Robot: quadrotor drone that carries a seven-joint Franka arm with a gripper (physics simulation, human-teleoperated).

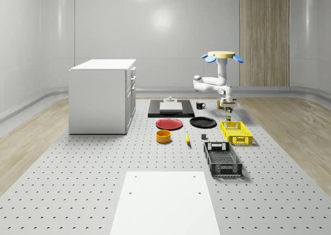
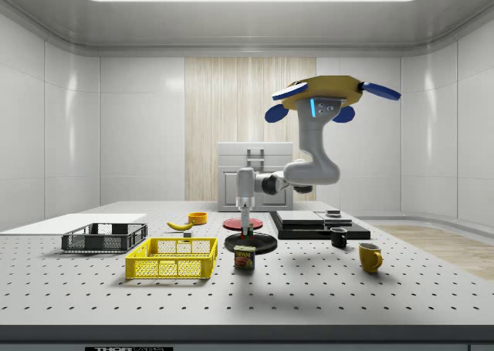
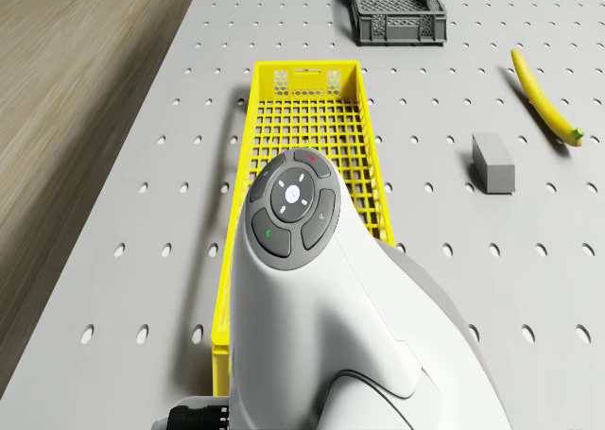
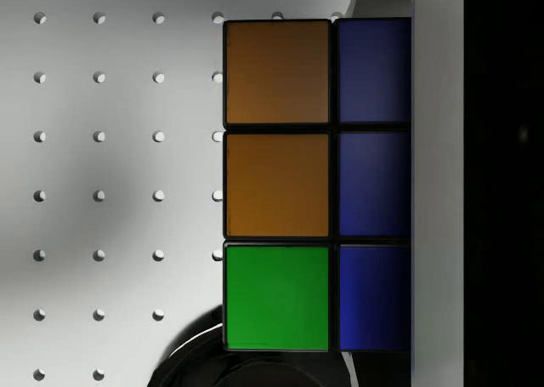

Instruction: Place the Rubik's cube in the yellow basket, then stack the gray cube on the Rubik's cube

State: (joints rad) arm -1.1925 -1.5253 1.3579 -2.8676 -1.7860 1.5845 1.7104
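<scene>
Gripper is clamped on the Rubik's cube, pointing straight down. The wrist view shows orange, green and blue tiles close up, w/ perforated table underneath. In the side view the cube hangs just above the table, near the black plate and behind a Spam can. The arm bends up from there to the drone, which hovers over the far right part of the table, well above it. In the whole-scene view the gripper is at approx 12 o'clock of the yellow basket, just beyond its far end, so the cube isn't in the basket yet. The drone view looks down past the arm into the basket; nothing shows in the part not hidden by the arm. Gray cube, more a short block, lies flat on the table. In the whole-scene view it is at 9 o'clock of the basket, between basket and banana, touching neither. Black crate sits at approx 6 o'clock of the basket, nearer the camera. Red plate is at 9 o'clock of the black plate, and an orange bowl is at 6 o'clock of the red one. Black mug stands at 9 o'clock of the gripper. White cabinet stands far off at the whole-scene view's left. A yellow mug stands at the side view's right, at approx 4 o'clock of the black mug.
</scene>
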